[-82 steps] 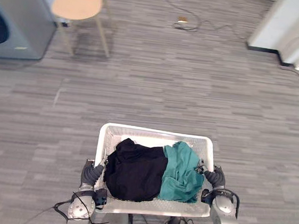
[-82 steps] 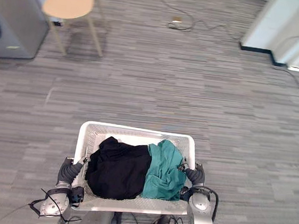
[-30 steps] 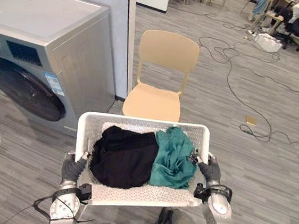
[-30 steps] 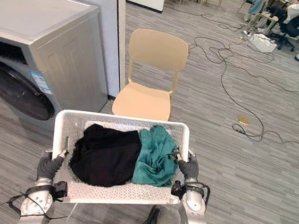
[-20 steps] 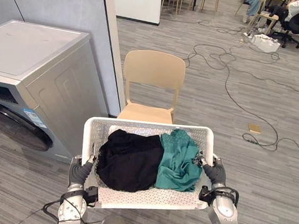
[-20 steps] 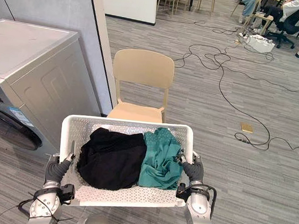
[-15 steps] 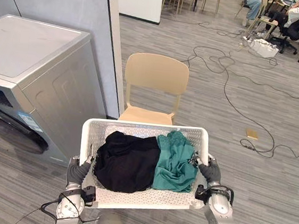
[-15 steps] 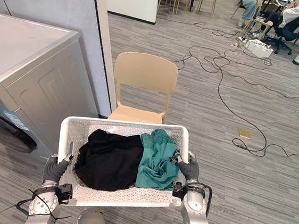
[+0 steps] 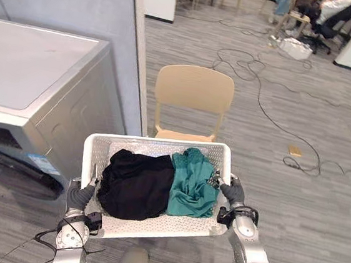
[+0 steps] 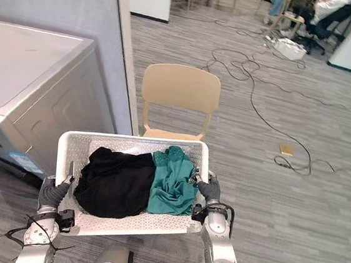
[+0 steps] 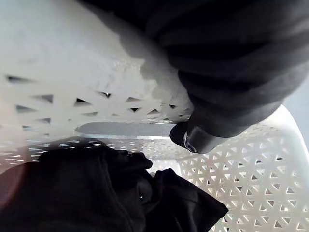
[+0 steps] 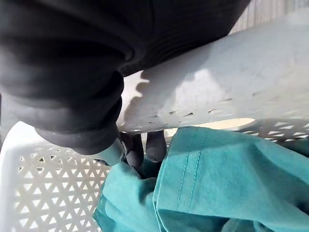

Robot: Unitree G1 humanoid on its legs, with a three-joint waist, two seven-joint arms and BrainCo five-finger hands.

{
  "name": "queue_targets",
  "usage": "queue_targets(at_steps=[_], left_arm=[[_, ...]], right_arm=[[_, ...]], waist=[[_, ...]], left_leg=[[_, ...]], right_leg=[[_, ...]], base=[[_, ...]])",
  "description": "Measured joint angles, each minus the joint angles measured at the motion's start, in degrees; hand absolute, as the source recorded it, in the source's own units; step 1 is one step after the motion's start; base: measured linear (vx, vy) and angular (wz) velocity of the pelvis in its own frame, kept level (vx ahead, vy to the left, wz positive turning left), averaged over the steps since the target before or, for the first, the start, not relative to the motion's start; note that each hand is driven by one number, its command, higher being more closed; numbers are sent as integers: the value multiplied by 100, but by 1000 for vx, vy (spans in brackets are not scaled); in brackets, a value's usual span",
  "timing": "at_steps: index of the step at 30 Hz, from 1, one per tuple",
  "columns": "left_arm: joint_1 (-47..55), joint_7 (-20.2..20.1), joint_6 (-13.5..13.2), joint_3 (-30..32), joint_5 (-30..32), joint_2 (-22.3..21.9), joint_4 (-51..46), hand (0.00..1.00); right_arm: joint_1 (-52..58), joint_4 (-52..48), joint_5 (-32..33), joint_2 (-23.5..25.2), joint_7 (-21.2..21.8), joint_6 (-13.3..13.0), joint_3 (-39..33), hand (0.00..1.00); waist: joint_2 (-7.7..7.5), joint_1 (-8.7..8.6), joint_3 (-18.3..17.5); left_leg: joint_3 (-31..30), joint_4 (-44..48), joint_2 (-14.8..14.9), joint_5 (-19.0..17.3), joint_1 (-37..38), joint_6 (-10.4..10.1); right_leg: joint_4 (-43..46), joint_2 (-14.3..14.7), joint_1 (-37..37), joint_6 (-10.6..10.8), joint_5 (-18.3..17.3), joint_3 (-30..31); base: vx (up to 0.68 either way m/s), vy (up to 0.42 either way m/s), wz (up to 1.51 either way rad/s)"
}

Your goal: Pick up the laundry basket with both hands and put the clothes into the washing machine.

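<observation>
I hold a white perforated laundry basket [image 9: 152, 231] off the floor in front of me. My left hand [image 9: 81, 195] is curled over its left rim [image 11: 72, 72], and my right hand [image 9: 234, 192] is curled over its right rim [image 12: 217, 82]. Inside lie a black garment [image 9: 133, 183] on the left and a teal garment [image 9: 190, 183] on the right. In the right wrist view my dark fingertips [image 12: 145, 145] hook inside the rim, touching the teal cloth [image 12: 217, 174]. The grey washing machine [image 9: 35, 91] stands ahead on the left, its front facing lower left.
A beige chair [image 9: 193, 92] stands just beyond the basket, beside a grey wall panel [image 9: 76, 2]. Cables [image 9: 273, 98] trail over the grey floor to the right, with a small tan object [image 9: 294, 151]. Office chairs and a seated person [image 9: 329, 9] are far back right.
The view has swung from open floor to face the washing machine and chair, then shifted slightly. The basket stays gripped in both hands, with the clothes as before.
</observation>
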Motion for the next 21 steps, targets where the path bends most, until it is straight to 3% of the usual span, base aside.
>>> queue_targets(at_steps=[2, 5, 7, 8, 9, 13, 15, 21], left_arm=[[-125, -7, 92, -33, -3, 98, 116, 100], [-481, -50, 93, -59, -122, 212, 171, 100], [-1012, -97, 93, -31, -193, 385, 483, 100], [-1430, -88, 104, -12, -300, 376, 639, 100], [-1753, -63, 101, 7, -374, 414, 660, 100], [-2565, 47, 103, 75, -601, 637, 688, 100], [-3027, 64, 109, 51, -1028, 811, 805, 100], [-4614, 300, 77, -129, -1757, 1286, 1501, 100]], right_arm=[[-117, 144, -61, -5, -10, 109, -2, 100], [-442, 145, -69, -79, -11, 151, -69, 100], [-745, 131, -69, -140, -25, 180, -128, 100], [-1041, 114, -67, -249, -51, 192, -152, 100], [-1362, 107, -62, -310, -146, 195, -201, 100], [-2187, 106, -33, -413, -341, 217, -380, 100], [-2666, 108, 31, -581, -502, 236, -422, 100], [-4375, 717, 319, -1076, -694, 283, -619, 100]], waist=[[21, -7, 38], [15, -21, 176], [-59, -9, 316], [-21, -13, 549], [49, 7, 811], [88, 26, 1352], [91, 118, 1620], [102, 211, 1794]], left_leg=[[338, -296, 9, 101, 268, 153], [452, -447, 98, 217, 227, 206], [410, -399, 95, 310, -35, 166], [296, -272, 134, 337, -230, 120], [245, -238, 195, 416, -471, 63], [62, -372, 359, 716, -1176, -160], [-22, -385, 504, 858, -1355, -243], [-270, -522, 632, 1176, -1871, -386]], right_leg=[[34, -144, -127, -162, 258, -297], [-415, -67, -155, -240, 288, -527], [-1018, 156, -158, -52, 461, -521], [-1120, 240, -178, 230, 625, -459], [-1153, 312, -369, 302, 694, -455], [-1166, 504, -1042, 184, 815, -614], [-1091, 604, -1205, 159, 847, -744], [-923, 751, -1737, 36, 868, -945]], base=[[23, 139, -75], [-6, 16, -34], [-94, -84, 5], [-136, -95, 16], [-163, -87, 10], [-168, -132, 4], [-96, -118, 2], [-21, -113, 8]])
